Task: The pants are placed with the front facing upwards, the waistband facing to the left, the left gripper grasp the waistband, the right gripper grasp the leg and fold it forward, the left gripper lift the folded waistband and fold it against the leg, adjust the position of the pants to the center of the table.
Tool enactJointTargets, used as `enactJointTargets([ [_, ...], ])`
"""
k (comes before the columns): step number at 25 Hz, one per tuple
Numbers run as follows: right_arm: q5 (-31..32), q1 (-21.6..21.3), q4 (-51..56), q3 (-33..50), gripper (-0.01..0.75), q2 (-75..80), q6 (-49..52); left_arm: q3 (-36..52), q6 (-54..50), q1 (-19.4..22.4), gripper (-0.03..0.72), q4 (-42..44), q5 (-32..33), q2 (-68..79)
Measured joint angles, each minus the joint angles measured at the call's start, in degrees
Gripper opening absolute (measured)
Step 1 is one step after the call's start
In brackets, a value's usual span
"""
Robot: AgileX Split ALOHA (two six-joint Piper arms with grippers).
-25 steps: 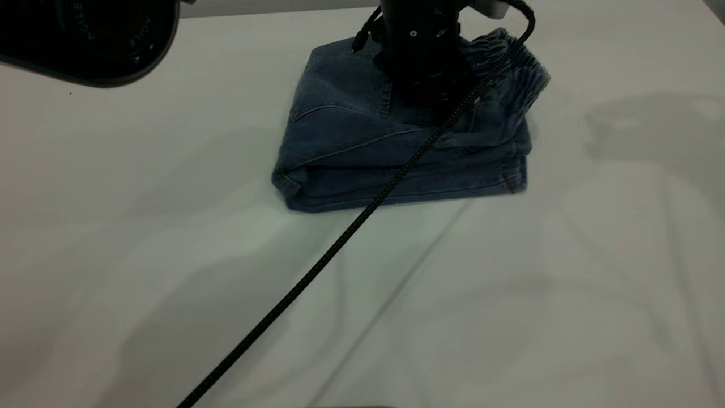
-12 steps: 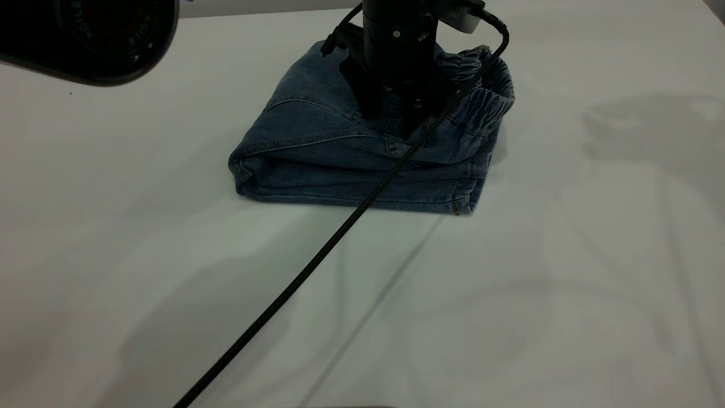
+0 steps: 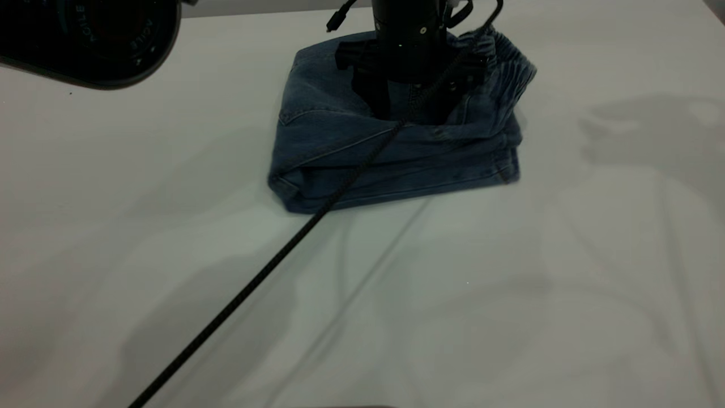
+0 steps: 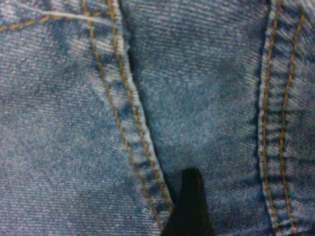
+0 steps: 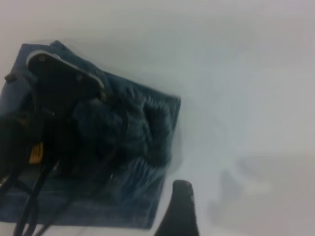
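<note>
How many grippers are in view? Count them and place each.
2. The left gripper presses down on the folded pants; the right gripper hangs over the table beside them.

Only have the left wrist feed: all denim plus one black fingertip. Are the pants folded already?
Observer: Yes. The exterior view shows the pants as a compact stacked bundle, with the waistband gathered on its right side.
Operator: Where's the left gripper?
Observer: The left gripper is planted on top of the bundle, fingers apart, tips down on the denim.
Operator: Right gripper in the way?
Observer: No. The right gripper is off the pants, over the bare table near the waistband end.
</note>
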Motion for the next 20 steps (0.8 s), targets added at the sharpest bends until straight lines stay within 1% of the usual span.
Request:
enactJointTargets([
  [3, 0.24, 0.00, 0.05, 0.00, 0.558, 0.00, 0.00, 0.00, -1.40, 0.00, 0.570, 0.00, -0.38, 0.00],
  [6, 0.44, 0.00, 0.05, 0.00, 0.558, 0.00, -0.11, 0.00, 0.72, 0.00, 0.570, 0.00, 0.36, -0.38],
  [8, 0.63, 0.00, 0.05, 0.00, 0.558, -0.50, -0.15, -0.98, 3.58, 0.00, 0.570, 0.00, 2.93, -0.87],
  [10, 0.72, 0.00, 0.05, 0.00, 0.558, -1.97, -0.34, -2.78, 7.09, 0.00, 0.570, 0.06, 7.06, -1.90],
  [13, 1.51, 0.00, 0.11, 0.00, 0.558, -5.71, -0.42, -6.86, 12.95, 0.00, 0.570, 0.18, 7.58, -3.96],
  [16, 4.25, 0.00, 0.18, 0.00, 0.558, -10.37, -0.58, -9.35, 17.50, -0.04, 0.570, 0.62, 7.58, -6.58],
  [20, 9.37, 0.00, 0.18, 0.00, 0.558, -16.98, -0.58, -9.62, 18.39, -0.04, 0.570, 0.82, 7.58, -10.74],
])
